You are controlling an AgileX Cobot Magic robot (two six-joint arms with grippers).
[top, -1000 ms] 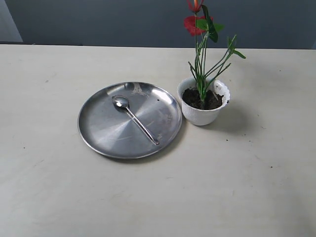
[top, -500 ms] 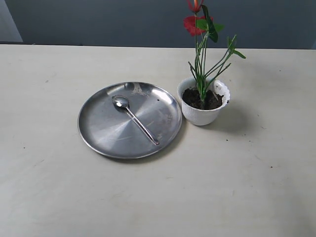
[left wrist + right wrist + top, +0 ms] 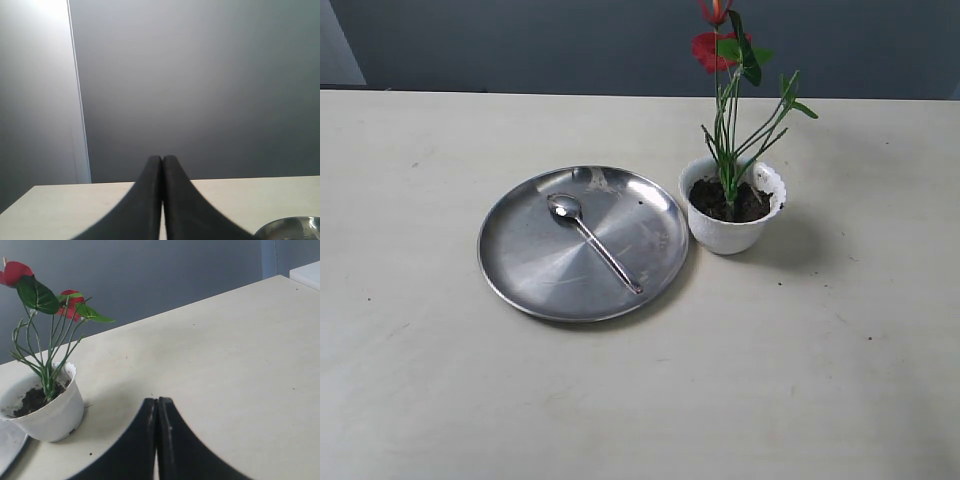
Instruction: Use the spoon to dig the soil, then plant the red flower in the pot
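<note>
- We saw the red flower (image 3: 727, 160) standing upright in the small white pot (image 3: 730, 232). Its thin green stems were set into the dark soil (image 3: 748, 205), and its red blooms and broad leaves rose well above the scalloped rim.
- The soil lay just below that rim, and a few dark crumbs clung to the white edge.
- The pot stood on the pale desk (image 3: 620, 400), just beside the right edge of the round steel plate (image 3: 530, 265). We could not tell whether the two touched.
- The spoon (image 3: 595, 243) lay on the plate with its bowl facing up toward the far left. Its thin handle ran diagonally toward the near right rim.
- We noted faint smears on the plate near its far rim.
- The left end effector (image 3: 162, 161) was fully closed, its two dark fingers pressed together with nothing between them. It sat high over the desk, and the left wrist view showed a sliver of the plate's rim off to one side.
- The right end effector (image 3: 157, 402) was also closed tight and empty, its fingers meeting at the tips. It was over bare desk, apart from the pot.
- A plain grey wall (image 3: 570, 45) stood behind the desk.
</note>
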